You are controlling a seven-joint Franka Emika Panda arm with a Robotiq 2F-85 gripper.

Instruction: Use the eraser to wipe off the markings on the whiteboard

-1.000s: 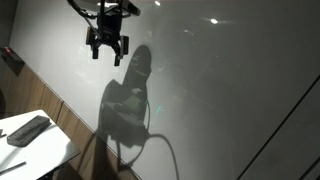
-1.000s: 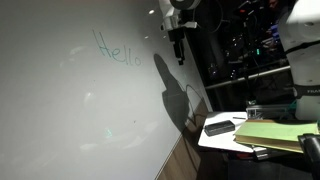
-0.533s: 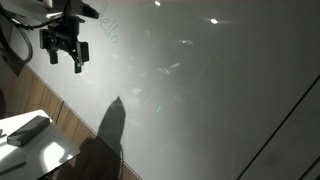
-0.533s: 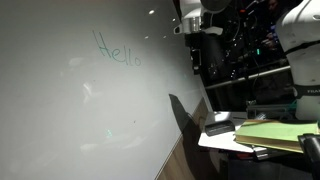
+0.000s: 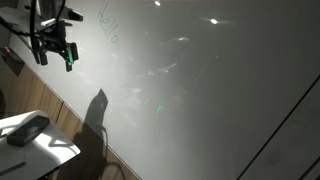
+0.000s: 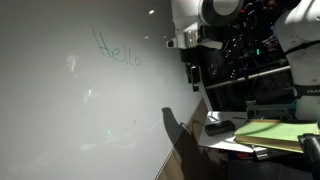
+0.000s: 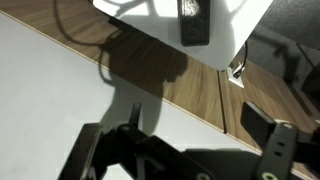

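The eraser is a dark oblong block lying flat on a small white table. It also shows in an exterior view and at the top of the wrist view. The markings are a faint cursive "hello" on the large glossy whiteboard, also seen in an exterior view on the whiteboard. My gripper is open and empty. It hangs in the air above the table, off to the side of the markings, and shows in an exterior view and the wrist view.
A wooden panel strip runs below the whiteboard's lower edge. A yellow-green pad lies on the table beside the eraser. Dark racks and cables stand behind the arm. The arm's shadow falls on the board.
My gripper has moved away from in front of the board, past the markings, towards the table side and slightly lower. It stays open and empty. The eraser has not moved.
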